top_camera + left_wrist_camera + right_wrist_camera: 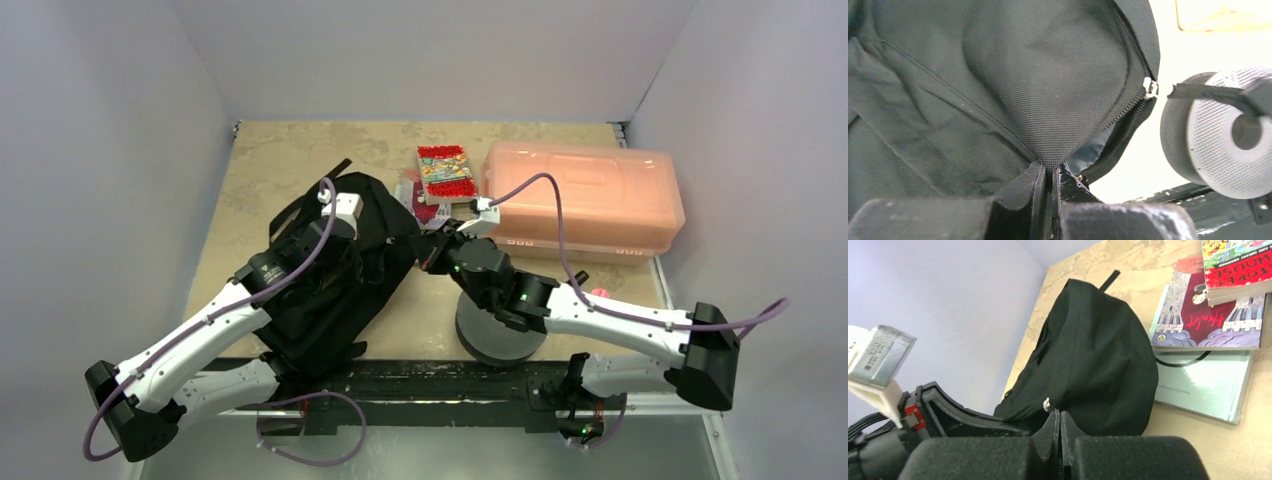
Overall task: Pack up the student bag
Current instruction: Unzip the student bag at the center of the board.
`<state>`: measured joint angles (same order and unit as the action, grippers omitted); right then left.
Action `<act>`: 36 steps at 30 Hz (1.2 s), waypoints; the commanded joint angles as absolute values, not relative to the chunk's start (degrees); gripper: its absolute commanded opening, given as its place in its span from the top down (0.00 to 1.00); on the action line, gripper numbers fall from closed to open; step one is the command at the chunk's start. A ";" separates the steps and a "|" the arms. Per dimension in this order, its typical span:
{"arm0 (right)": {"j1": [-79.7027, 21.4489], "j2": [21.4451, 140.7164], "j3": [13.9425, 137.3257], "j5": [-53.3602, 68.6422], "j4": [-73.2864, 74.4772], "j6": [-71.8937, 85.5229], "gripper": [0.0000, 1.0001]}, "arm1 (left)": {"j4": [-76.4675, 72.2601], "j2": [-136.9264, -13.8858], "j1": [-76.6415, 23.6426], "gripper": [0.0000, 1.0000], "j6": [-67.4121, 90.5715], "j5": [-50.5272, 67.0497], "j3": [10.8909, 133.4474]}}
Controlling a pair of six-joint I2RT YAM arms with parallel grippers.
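One floppy black woven-fabric student bag

An orange lidded box lies beside 3 overlapping books, a grey spool nearer.

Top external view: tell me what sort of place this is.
Probably a robot test cell: plain white walls box in a small table, two arms are bolted at its near edge, and a backpack and books lie staged.

Top view overhead; wrist views close, sharing bag.
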<state>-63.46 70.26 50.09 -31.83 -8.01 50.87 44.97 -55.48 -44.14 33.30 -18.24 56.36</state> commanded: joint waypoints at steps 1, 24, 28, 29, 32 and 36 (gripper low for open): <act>-62.20 65.36 47.07 -30.78 -11.92 44.84 1.00 | 44.74 -53.82 -43.78 1.00 21.75 -31.26 56.97; -61.41 77.13 67.32 -16.24 6.59 35.40 0.49 | 38.65 -52.70 -43.77 1.00 18.09 -14.71 55.09; -64.16 78.63 69.81 -24.03 13.21 42.69 0.60 | 41.77 -55.98 -43.82 1.00 20.30 -14.70 57.54; -64.36 78.88 70.24 -25.48 14.96 44.61 0.62 | 41.78 -56.35 -43.85 1.00 20.35 -14.60 57.44; -64.68 78.86 68.93 -27.04 14.73 47.86 0.72 | 40.96 -56.46 -43.77 1.00 21.28 -14.76 56.65; -65.05 82.12 70.36 -24.10 15.31 50.00 0.70 | 39.00 -55.68 -43.77 1.00 23.80 -12.75 55.33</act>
